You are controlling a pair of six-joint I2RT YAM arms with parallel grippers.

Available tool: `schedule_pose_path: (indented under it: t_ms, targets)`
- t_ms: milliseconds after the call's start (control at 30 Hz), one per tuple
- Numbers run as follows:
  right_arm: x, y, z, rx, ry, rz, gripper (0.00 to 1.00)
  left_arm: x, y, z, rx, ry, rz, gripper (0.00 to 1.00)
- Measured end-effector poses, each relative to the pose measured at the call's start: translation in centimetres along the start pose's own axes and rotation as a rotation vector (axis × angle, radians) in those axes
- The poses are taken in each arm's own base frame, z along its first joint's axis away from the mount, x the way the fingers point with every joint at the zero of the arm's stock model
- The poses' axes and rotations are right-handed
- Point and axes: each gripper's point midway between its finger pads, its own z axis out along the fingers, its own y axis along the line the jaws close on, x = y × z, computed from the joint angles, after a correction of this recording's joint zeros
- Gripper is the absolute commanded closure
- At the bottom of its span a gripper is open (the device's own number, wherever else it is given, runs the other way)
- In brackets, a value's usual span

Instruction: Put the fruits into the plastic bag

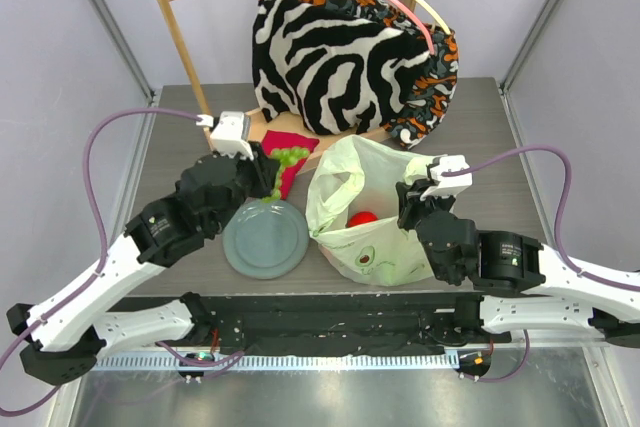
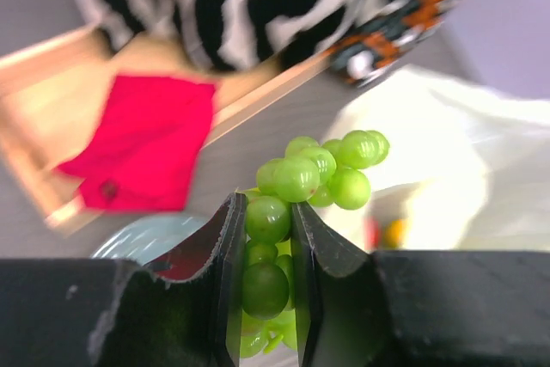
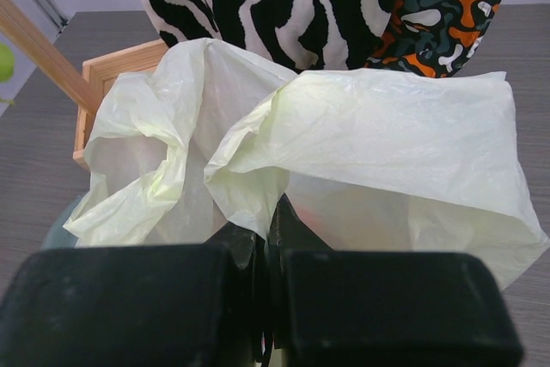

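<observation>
Grapes (image 2: 322, 169): held up, left of desk centre, over far rim of plate (image 1: 262, 247), just beside red cloth (image 1: 283, 138). Left gripper (image 2: 266, 205) pinched on bunch's lower beads, jaws narrow, upper beads loose beyond tips. Likely light, knobbly, floppy; mid-bunch hold best, gentle squeeze.

Bag (image 1: 345, 172): right of centre, toward near edge, mouth up, red fruit (image 1: 363, 218) inside. Film looks thin, limp, slippery; rim is place to grip. Right gripper (image 3: 268, 217) closed tight on near rim fold.
</observation>
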Motion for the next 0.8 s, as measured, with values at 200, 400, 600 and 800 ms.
schedule_pose_path:
  t_ms: [200, 400, 600, 800]
  targets:
    - [-0.1, -0.1, -0.1, 0.0, -0.002, 0.011, 0.99, -3.9, -7.6, 0.0, 0.331, -0.075, -0.053, 0.93]
    - [-0.4, -0.4, -0.2, 0.002, -0.009, 0.026, 0.99, -2.6, -16.0, 0.8, 0.621, -0.032, -0.052, 0.99]
    - [-0.3, -0.5, -0.2, 0.006, -0.009, 0.023, 0.99, 0.1, -19.7, 3.4, 0.688, 0.023, -0.062, 0.98]
    - [-0.3, -0.6, -0.2, 0.01, -0.008, 0.018, 0.99, 3.0, -20.5, 6.4, 0.649, 0.084, -0.013, 0.96]
